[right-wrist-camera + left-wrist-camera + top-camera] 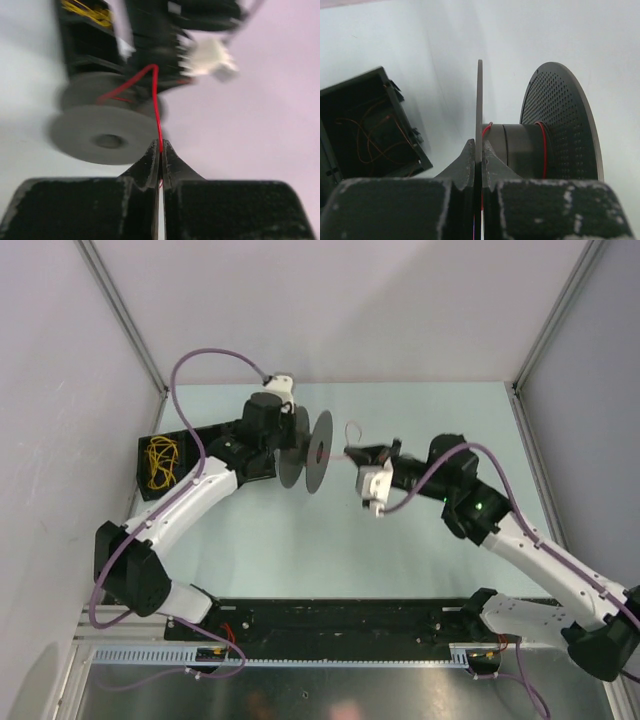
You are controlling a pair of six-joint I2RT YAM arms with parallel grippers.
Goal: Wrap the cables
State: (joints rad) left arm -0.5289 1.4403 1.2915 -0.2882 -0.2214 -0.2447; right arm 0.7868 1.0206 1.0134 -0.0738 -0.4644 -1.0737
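The dark grey spool (318, 452) hangs above the table, axis level. My left gripper (288, 445) is shut on the rim of its near flange (480, 95), one finger on each side (480, 150). The hub (520, 147) carries a few turns of thin red cable (543, 150), beside the perforated far flange (565, 120). The cable (346, 430) runs from the spool to my right gripper (352, 453), with a small loop above it. In the right wrist view the right gripper (160, 146) is shut on the red cable (156, 100), with the blurred spool (100, 135) ahead.
A black open box (160, 462) with yellow-orange wires inside sits at the table's left edge; it also shows in the left wrist view (365, 130). White walls enclose the pale green table (430, 410). A black rail (340, 625) runs along the near edge.
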